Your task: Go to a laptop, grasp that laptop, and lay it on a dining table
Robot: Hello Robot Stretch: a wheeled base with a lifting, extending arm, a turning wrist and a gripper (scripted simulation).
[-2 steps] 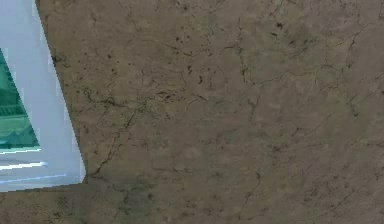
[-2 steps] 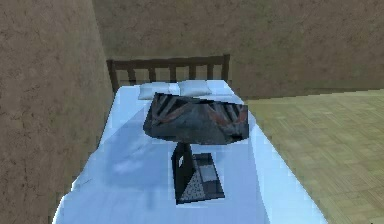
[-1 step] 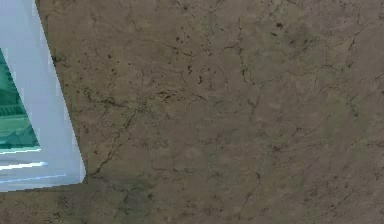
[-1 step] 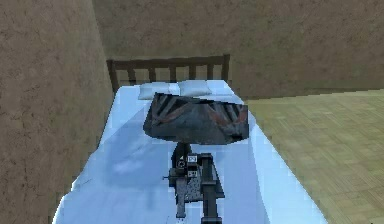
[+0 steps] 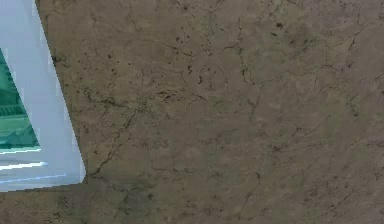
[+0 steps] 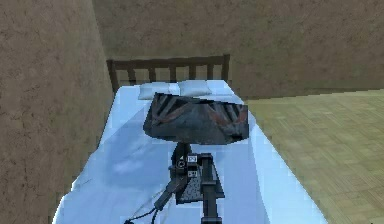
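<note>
Arm side view: dark flat laptop [image 6: 196,121], smooth blue bed [image 6: 118,165].

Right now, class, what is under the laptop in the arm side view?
A pale blue bed, with pillows and a headboard beyond. The laptop covers the part of the bed beneath it, so whether they touch cannot be told.

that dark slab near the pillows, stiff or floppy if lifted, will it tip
The dark slab shows straight edges and a flat face, so it is probably stiff, not floppy. It is much wider than the gripper, so held at one edge it may tilt. Flat and thin, it is unlikely to roll.
</note>
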